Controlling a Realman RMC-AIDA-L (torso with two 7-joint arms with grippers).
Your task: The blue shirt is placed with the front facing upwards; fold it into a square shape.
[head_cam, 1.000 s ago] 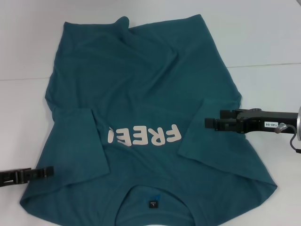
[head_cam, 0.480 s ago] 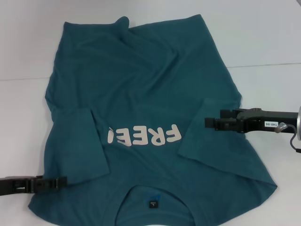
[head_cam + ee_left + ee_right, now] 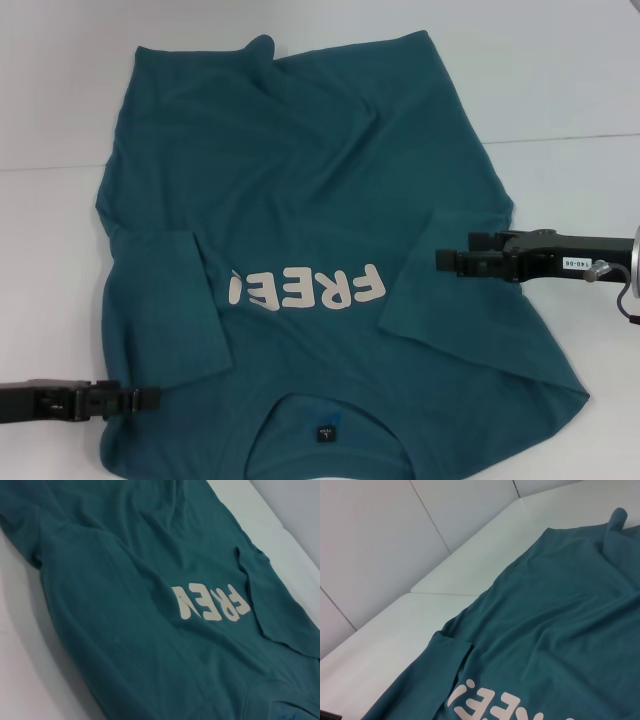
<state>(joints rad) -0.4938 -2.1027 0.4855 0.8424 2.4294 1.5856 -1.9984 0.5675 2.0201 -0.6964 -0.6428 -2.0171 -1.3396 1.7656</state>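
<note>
The blue shirt (image 3: 300, 180) lies front up on the white table (image 3: 560, 80), with its collar and dark neck label (image 3: 324, 433) nearest me. Cream letters "FREE" (image 3: 310, 288) cross the chest. Both sleeves are folded inward over the body. My left gripper (image 3: 155, 397) is low at the shirt's left shoulder edge and open against the cloth, which is drawn in with it. My right gripper (image 3: 440, 262) hovers at the edge of the folded right sleeve (image 3: 470, 310). The wrist views show the shirt (image 3: 125, 555) (image 3: 560, 620).
Bare white table surrounds the shirt, with a seam line (image 3: 570, 137) running across it at the right. The shirt's hem (image 3: 260, 48) lies near the far side. Pale wall panels (image 3: 395, 530) rise beyond the table in the right wrist view.
My left gripper has moved right and toward me along the shirt's left side. The shirt's near left corner has been pulled inward with it. The right arm has not moved.
</note>
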